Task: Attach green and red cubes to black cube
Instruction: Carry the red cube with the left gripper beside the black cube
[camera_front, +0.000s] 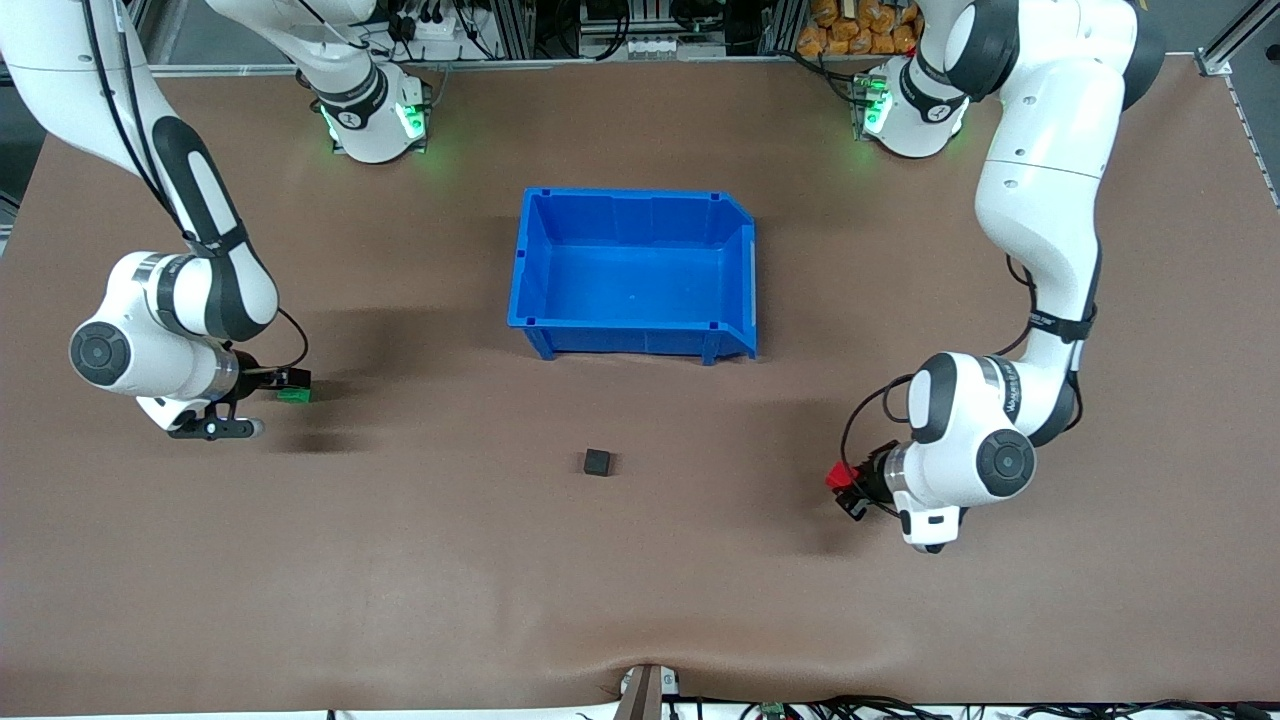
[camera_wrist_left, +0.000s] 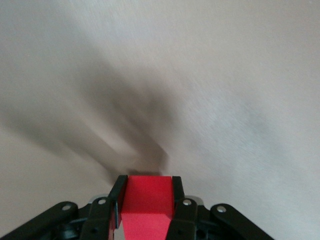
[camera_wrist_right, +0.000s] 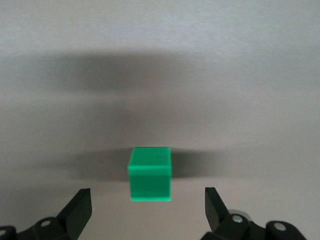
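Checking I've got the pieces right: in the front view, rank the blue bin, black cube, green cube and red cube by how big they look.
1. blue bin, by far the largest.
2. black cube, green cube and red cube: all tiny and look much alike. The green and red ones are partly hidden by the grippers, so I won't rank them.

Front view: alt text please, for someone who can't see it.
A black cube sits alone on a brown table, nearer the camera than an empty blue bin. The left hand grips a red cube at its end of the table; the right hand is open above a green cube.
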